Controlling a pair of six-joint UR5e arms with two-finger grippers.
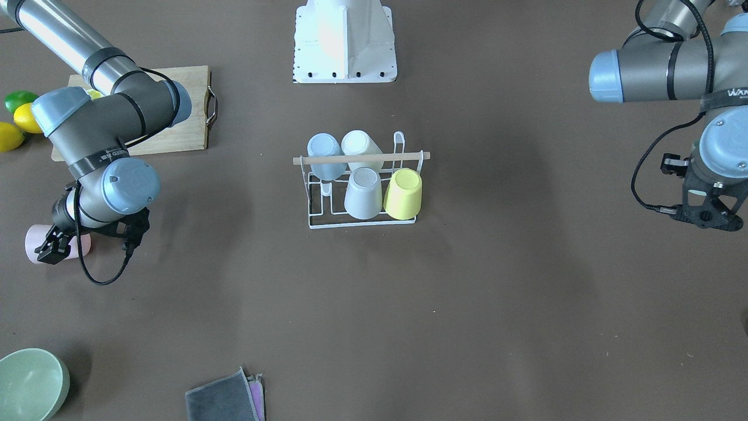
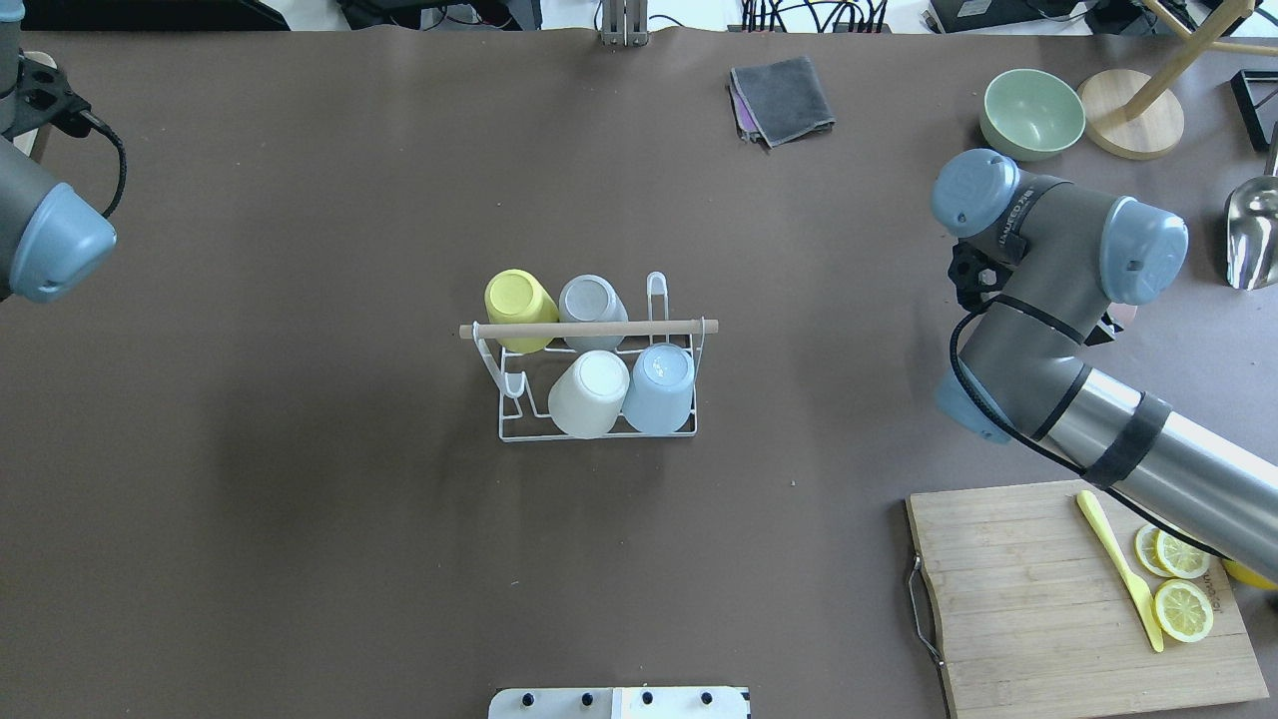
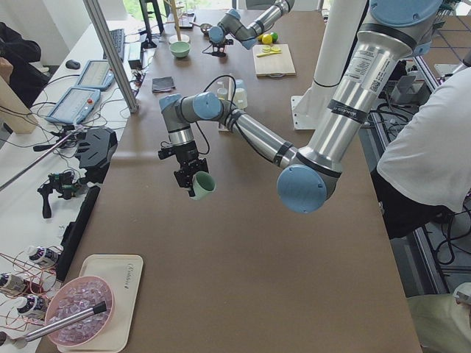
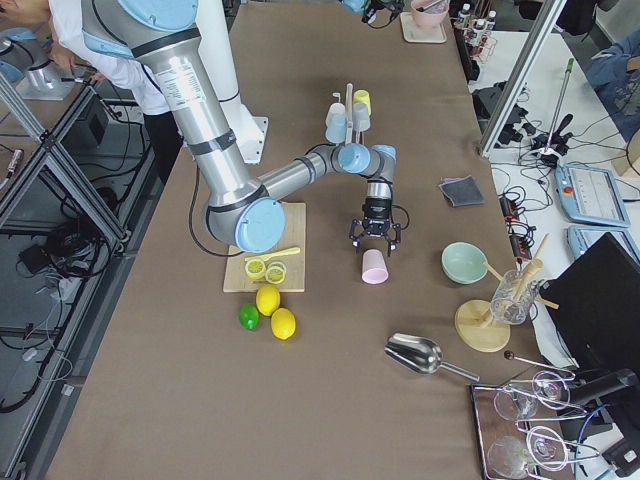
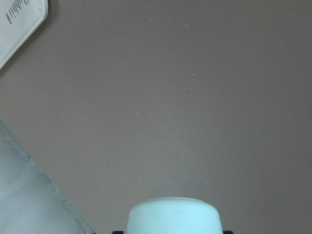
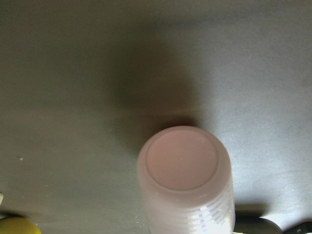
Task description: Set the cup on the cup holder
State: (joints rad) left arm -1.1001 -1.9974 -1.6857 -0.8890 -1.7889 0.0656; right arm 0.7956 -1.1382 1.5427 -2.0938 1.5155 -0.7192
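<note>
The cup holder (image 2: 689,326) stands mid-desk, between the two arms and well apart from both. The overhead view shows four cups mouth-down on it. A yellow cup (image 2: 519,308) and a grey cup (image 2: 591,298) sit in the far row, and a cream cup (image 2: 587,391) and a blue cup (image 2: 661,387) in the near row. One bare prong (image 2: 513,383) stands beside the cream cup.

That view shows neither set of jaws: the right arm's wrist covers its own, and the left arm is cut off at the frame's edge. The side views supply them. From the desk's left end, the left gripper (image 3: 193,179) hangs over the desk, its jaws closed on a tilted green cup (image 3: 204,185). Its wrist camera catches only that cup's pale end at the bottom of the frame.

From the right end, the right gripper (image 4: 375,241) points down at a pink cup (image 4: 373,268), its jaws spread wide to either side. Whether they press on the cup cannot be told. The right wrist camera shows the pink cup's flat closed end and ribbed wall, with its shadow touching it on the desk. The front-facing view places that cup near a wooden cutting board (image 1: 181,117) and some lemons (image 1: 10,137).
</note>
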